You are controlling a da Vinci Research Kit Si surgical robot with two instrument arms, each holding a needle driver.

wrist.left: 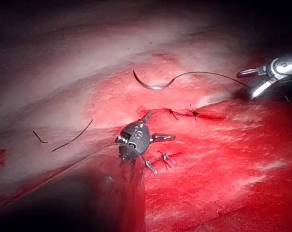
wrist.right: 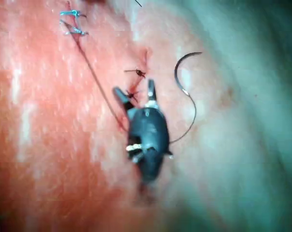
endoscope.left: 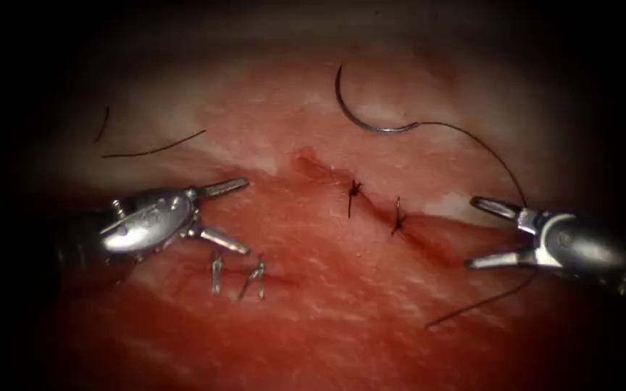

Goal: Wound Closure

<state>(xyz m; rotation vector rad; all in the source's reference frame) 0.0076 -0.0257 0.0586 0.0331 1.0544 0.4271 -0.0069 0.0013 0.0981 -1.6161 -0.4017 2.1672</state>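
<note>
Both tools, left (endoscope.left: 237, 217) and right (endoscope.left: 477, 233), hovered with jaws spread, holding nothing. Needle (endoscope.left: 353, 108) lay free on the tissue (endoscope.left: 342, 318), above the cut (endoscope.left: 400, 217), thread (endoscope.left: 494, 156) trailing.

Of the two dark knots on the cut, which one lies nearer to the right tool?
The knot at the right, lower along the cut, lies nearer the right tool; the other knot sits further left, towards the left tool.

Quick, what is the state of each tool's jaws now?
Left tool: open, holding nothing.
Right tool: open, holding nothing.
Needle: lying free on the tissue.
</note>
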